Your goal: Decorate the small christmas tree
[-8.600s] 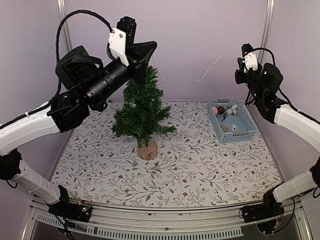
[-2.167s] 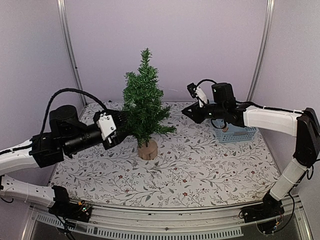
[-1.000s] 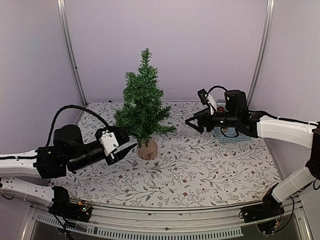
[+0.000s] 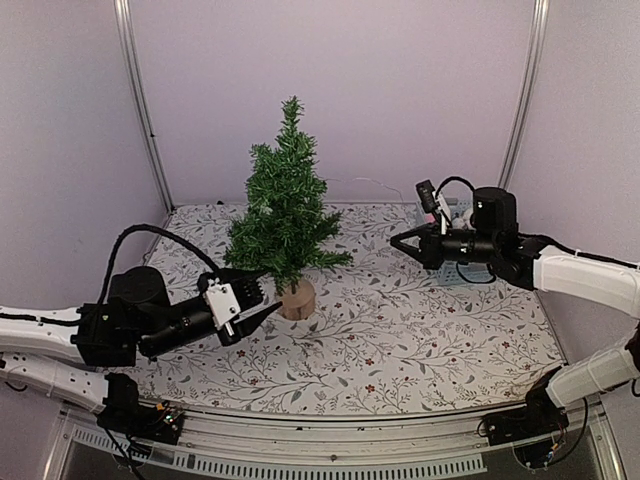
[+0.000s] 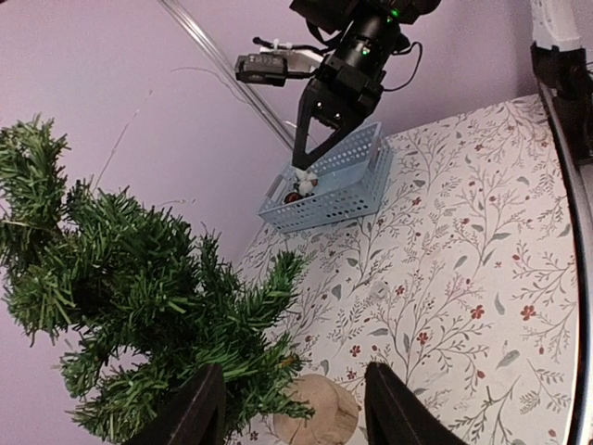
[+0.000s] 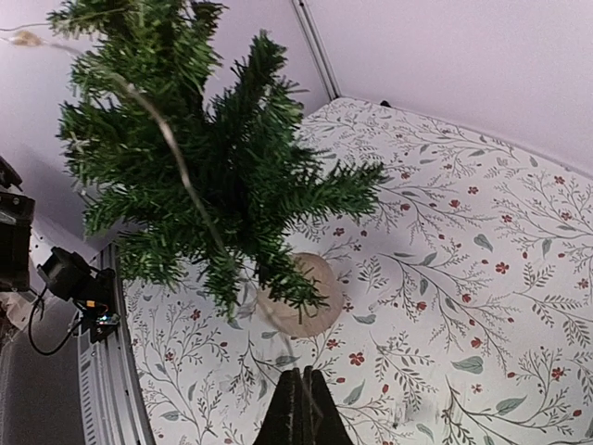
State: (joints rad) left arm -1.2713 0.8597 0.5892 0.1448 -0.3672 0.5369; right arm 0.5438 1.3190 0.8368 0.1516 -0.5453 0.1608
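1. Small christmas tree (image 4: 285,215) stands upright on its stump (image 4: 296,298), mid-left of the floral desk (image 4: 400,340).
2. Left tool (image 4: 270,299) we see half-open, empty, raised beside the tree.
3. Right tool (image 4: 393,240) pinched shut on a thin wire (image 6: 185,171), right of the tree, apart from it; the wire runs across the branches.

Even soft lighting, faint shadows, sharp focus, no glare.
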